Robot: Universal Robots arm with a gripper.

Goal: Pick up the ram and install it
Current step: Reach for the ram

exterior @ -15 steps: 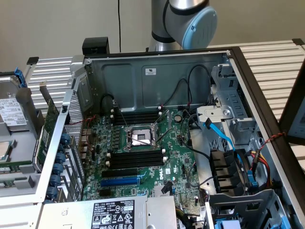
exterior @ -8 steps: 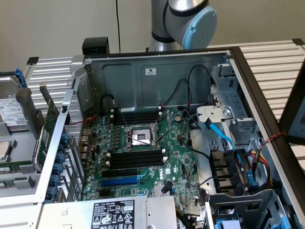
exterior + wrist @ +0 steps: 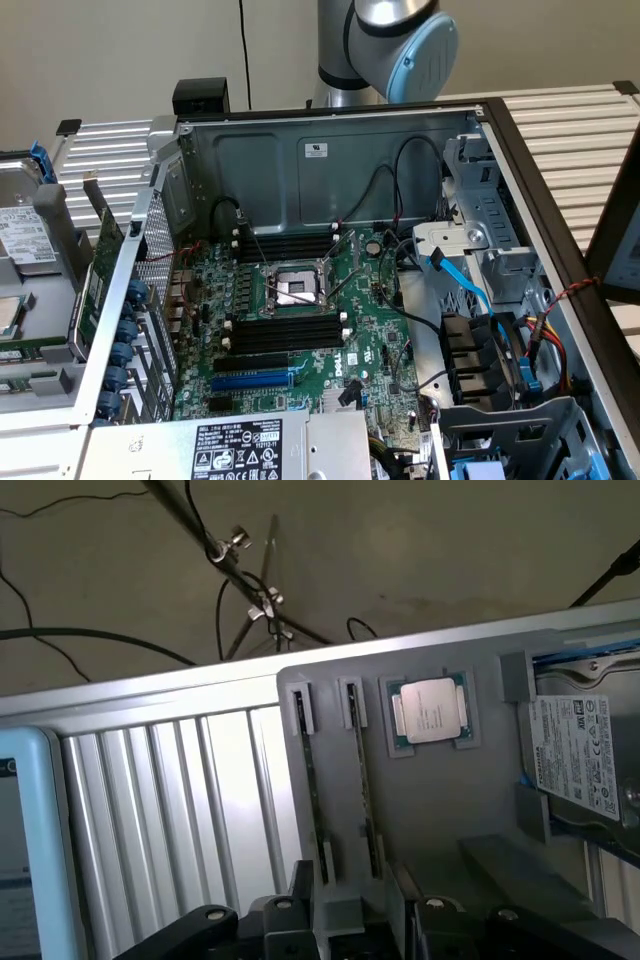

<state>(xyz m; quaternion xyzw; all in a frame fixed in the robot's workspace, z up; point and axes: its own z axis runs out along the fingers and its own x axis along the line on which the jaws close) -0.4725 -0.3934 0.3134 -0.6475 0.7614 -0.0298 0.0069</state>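
Two ram sticks stand on edge in the grooves of a grey parts tray (image 3: 450, 810): one ram stick (image 3: 312, 780) and a second one (image 3: 362, 780) beside it. My gripper (image 3: 365, 925) hangs above the tray near the sticks' closer ends, open, with nothing between its black fingers (image 3: 300, 915). The open computer case (image 3: 330, 150) holds the motherboard (image 3: 300, 340). Black memory slots (image 3: 285, 330) lie on both sides of the processor socket (image 3: 295, 288), the other bank (image 3: 285, 245) farther back.
A processor (image 3: 432, 712) and a hard drive (image 3: 585, 760) sit in the same tray. A green expansion card (image 3: 100, 275) stands at the case's left wall in the exterior view. Cables (image 3: 470, 290) and drive cages (image 3: 500, 370) crowd the right side. A ribbed table top (image 3: 180, 800) borders the tray.
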